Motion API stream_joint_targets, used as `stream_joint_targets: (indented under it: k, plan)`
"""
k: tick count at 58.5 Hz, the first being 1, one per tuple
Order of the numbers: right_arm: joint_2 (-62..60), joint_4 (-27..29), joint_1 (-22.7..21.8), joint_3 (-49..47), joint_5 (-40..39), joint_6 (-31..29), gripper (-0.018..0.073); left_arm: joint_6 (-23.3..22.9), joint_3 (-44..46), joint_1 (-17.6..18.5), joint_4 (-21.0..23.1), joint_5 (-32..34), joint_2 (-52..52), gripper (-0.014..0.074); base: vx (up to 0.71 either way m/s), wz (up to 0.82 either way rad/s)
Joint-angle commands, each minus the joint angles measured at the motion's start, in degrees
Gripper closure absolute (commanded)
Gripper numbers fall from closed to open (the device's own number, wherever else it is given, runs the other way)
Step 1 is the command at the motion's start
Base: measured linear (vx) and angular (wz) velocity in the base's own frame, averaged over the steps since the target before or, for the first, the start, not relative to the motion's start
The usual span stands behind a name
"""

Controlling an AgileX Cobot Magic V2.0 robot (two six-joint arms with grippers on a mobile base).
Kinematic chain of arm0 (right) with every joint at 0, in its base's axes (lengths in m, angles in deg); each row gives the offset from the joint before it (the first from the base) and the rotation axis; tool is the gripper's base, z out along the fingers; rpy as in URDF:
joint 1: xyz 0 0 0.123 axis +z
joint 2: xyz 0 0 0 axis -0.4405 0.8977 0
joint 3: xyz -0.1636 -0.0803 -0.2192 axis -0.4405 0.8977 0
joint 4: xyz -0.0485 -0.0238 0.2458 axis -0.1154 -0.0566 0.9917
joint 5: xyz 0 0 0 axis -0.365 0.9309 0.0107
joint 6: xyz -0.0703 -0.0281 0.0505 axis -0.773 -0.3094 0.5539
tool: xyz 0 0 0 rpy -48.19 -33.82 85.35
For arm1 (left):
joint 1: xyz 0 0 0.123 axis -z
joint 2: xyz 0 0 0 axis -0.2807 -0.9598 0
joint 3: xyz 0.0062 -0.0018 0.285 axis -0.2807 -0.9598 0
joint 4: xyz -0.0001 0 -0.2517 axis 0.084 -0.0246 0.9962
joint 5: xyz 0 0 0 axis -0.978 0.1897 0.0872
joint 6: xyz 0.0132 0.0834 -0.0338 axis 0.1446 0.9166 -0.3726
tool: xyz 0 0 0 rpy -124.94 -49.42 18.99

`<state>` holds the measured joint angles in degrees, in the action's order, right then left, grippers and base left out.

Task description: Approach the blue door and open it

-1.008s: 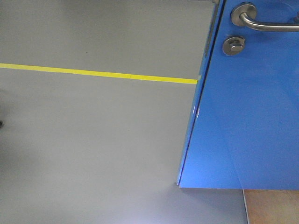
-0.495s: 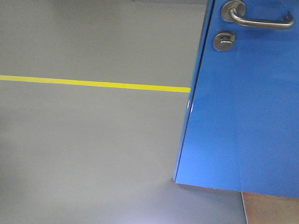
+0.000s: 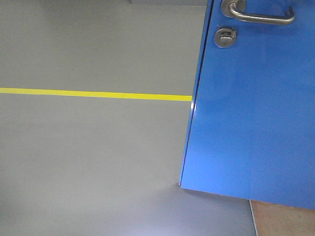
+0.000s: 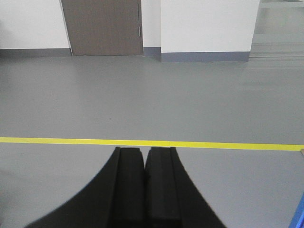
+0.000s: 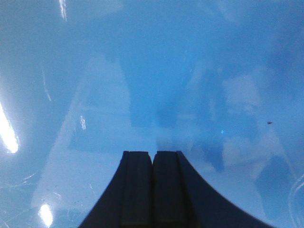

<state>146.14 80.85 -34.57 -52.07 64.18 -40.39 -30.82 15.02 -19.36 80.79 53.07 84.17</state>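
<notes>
The blue door (image 3: pixel 251 113) fills the right side of the front view, swung ajar with its free edge toward the left. Its silver lever handle (image 3: pixel 261 17) and round thumb-turn lock (image 3: pixel 225 37) are at the top. My right gripper (image 5: pixel 152 154) is shut and empty, pointing at the glossy blue door panel (image 5: pixel 152 71), which fills the right wrist view. My left gripper (image 4: pixel 144 151) is shut and empty, pointing over grey floor past the door's edge (image 4: pixel 300 219).
A yellow tape line (image 3: pixel 93 94) crosses the grey floor and ends at the door edge; it also shows in the left wrist view (image 4: pixel 213 144). A brown door (image 4: pixel 102 26) and white walls (image 4: pixel 209 23) stand far ahead. An orange-brown floor patch (image 3: pixel 283 221) lies under the door.
The door, handle and lock have shifted left and up in the front view, and the door's bottom edge now tilts more. The yellow line has moved lower.
</notes>
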Motion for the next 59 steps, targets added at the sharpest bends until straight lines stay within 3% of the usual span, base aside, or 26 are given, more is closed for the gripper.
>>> stream_joint_targets:
  k: [1, 29, 34, 46, 59]
  plan:
    - [-2.1, 0.6, -0.3, -1.9, -1.4, -0.4, 0.0548, -0.4, 1.5, 0.2, 0.2, 4.6, 0.8, 0.0524, 0.03, -0.04]
    - [-2.6, -0.9, -0.3, -1.9, -1.5, -0.5, 0.0548, -0.4, 1.5, 0.2, 0.2, 4.6, 0.8, 0.0524, 0.01, -0.01]
    - [-4.2, -10.1, -0.2, -1.1, -2.2, -0.5, 0.0548, -0.4, 1.5, 0.2, 0.2, 4.6, 0.8, 0.0524, 0.00, 0.00]
    - [-14.1, -44.8, -0.2, 7.8, 3.3, -0.5, 0.0548, -0.4, 1.5, 0.2, 0.2, 4.6, 0.8, 0.0524, 0.00, 0.00]
    - [-31.1, -74.1, -0.2, 25.9, 6.6, -0.3, 0.0548, -0.4, 1.5, 0.2, 0.2, 4.6, 0.8, 0.0524, 0.00, 0.00]
